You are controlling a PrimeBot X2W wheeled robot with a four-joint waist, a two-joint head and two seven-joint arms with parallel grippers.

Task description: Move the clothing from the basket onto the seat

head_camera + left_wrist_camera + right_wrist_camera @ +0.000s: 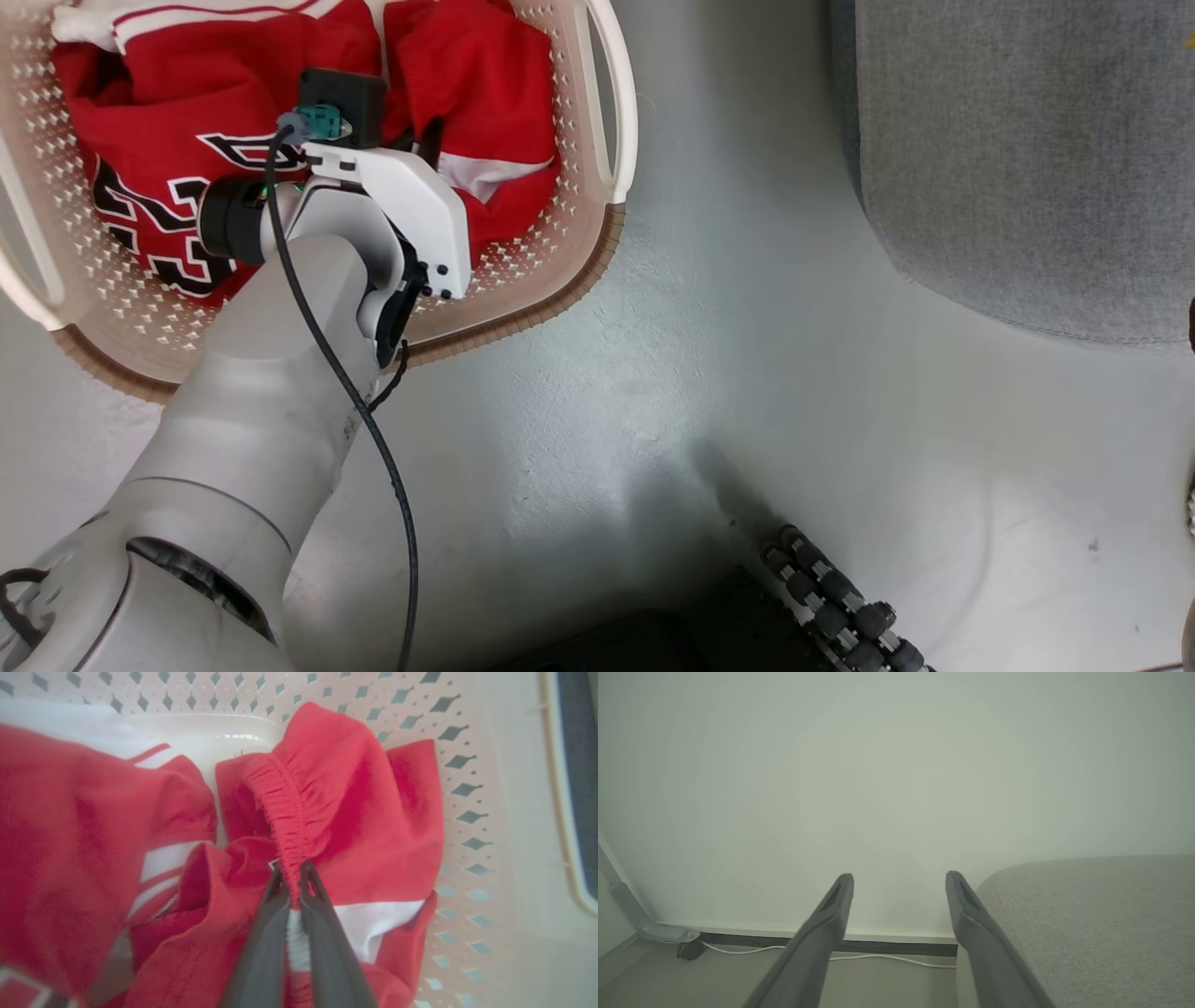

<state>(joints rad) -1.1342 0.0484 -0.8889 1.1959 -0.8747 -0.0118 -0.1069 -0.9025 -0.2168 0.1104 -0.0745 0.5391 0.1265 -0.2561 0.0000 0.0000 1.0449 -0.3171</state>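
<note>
The cream perforated basket (pixel 571 271) stands on the floor at the upper left of the head view, holding both red garments. The jersey (pixel 159 131) with the dark "23" lies in its left half. The garment with white side panels (pixel 485 84) lies in its right half. My left gripper (pixel 290 870) reaches down into the basket and is shut on the gathered elastic edge of the panelled garment (pixel 355 812). In the head view that gripper's white housing covers most of its fingers (pixel 425 145). The light-grey seat (pixel 1027 159) is at the upper right. My right gripper (pixel 900 882) stands open and holds nothing, beside the seat's edge (pixel 1101 924).
Pale floor (pixel 747 373) separates the basket from the seat. My base's dark rollers (pixel 840 607) show at the bottom. In the right wrist view there is a plain wall (pixel 896 765), a white cable (pixel 878 957) along the skirting and a grey stand foot with a caster (pixel 686 949).
</note>
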